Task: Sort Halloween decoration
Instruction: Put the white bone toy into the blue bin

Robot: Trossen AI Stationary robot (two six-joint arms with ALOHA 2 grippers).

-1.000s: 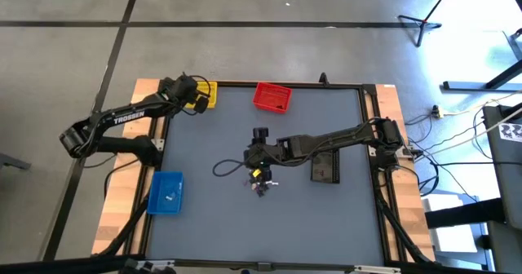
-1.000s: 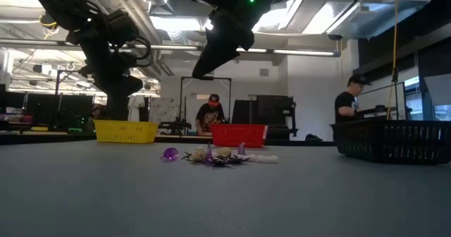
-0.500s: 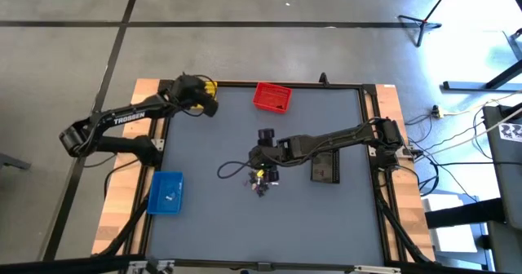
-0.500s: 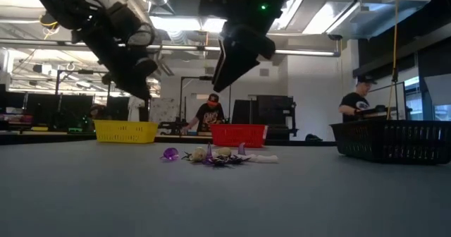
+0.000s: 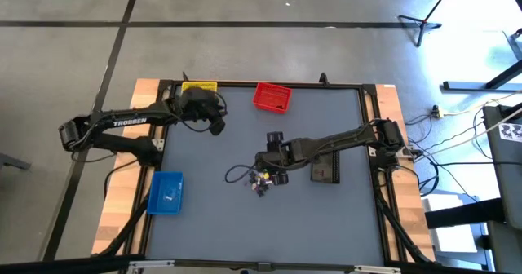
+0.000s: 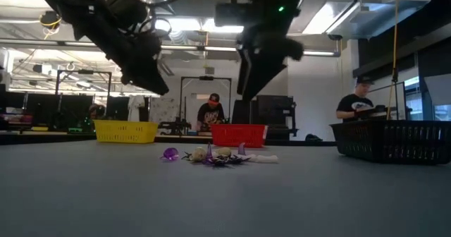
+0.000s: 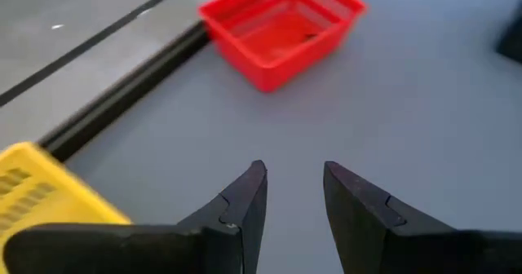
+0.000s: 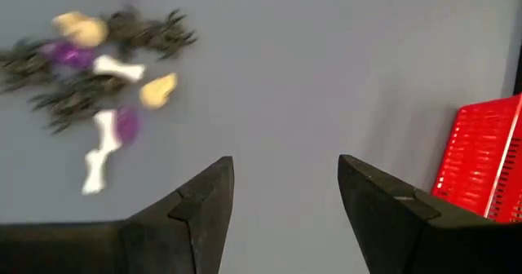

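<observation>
trinkets (image 8: 90, 78) blurred, yellow bin (image 7: 49, 188) cropped

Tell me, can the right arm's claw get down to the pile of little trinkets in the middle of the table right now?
Probably yes. The right claw hangs open just above the trinket pile, and nothing stands between them; the left claw is well off toward the yellow bin.

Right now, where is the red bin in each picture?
High view: the red bin sits at the table's far edge, near the middle.
Low view: red bin in the centre, behind the pile of trinkets.
Left wrist view: red bin at the top.
Right wrist view: only its edge shows at the right.
Shared landmark: the grey tabletop.
</observation>
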